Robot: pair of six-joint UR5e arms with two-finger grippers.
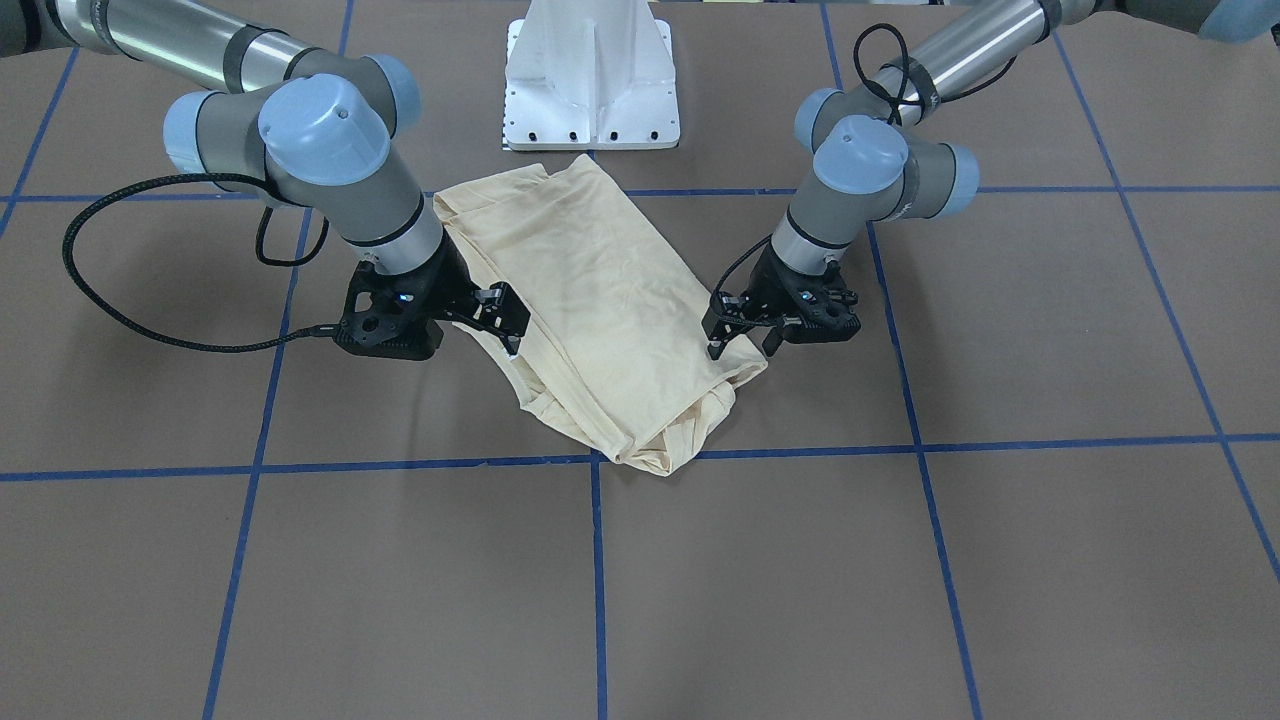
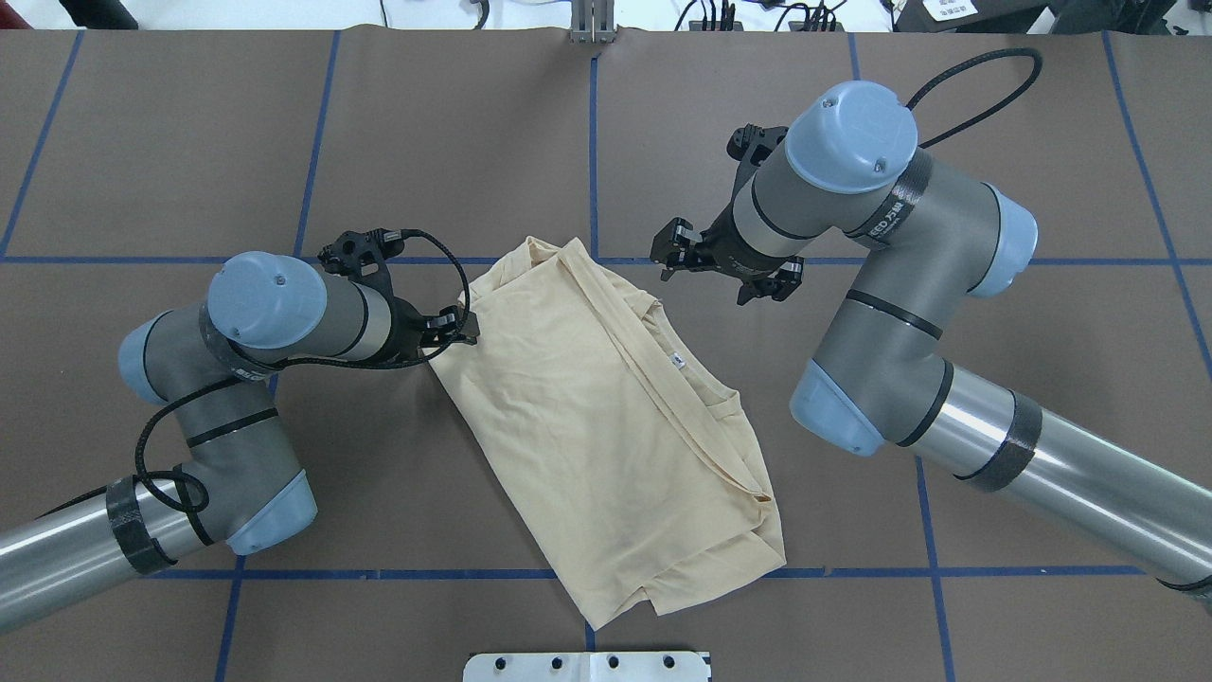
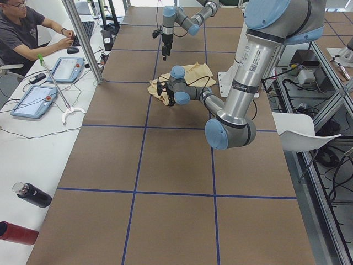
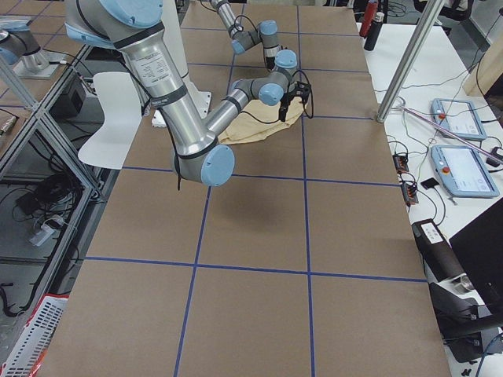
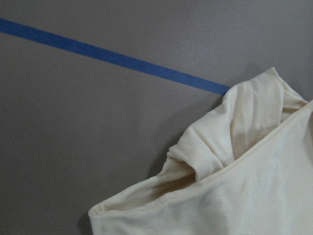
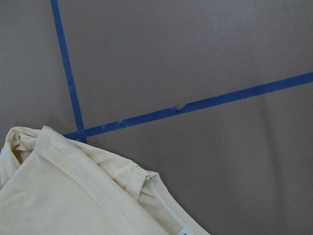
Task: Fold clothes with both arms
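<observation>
The cream-yellow shirt (image 2: 587, 407) lies folded into a long strip, diagonal on the brown table, print hidden and its small white neck label (image 2: 676, 360) showing. My left gripper (image 2: 459, 332) is open and low at the shirt's far left corner, fingers either side of the edge in the front view (image 1: 742, 345). My right gripper (image 2: 724, 265) is open and empty, raised beside the shirt's far right edge near the collar. The wrist views show the shirt corner (image 5: 254, 196) and the collar edge (image 6: 58, 196), with no fingers in them.
The white pedestal base (image 1: 592, 80) stands just behind the shirt's near end. Blue tape lines (image 2: 379, 574) grid the table. In the left side view an operator (image 3: 27, 33) sits at a side bench with tablets and bottles.
</observation>
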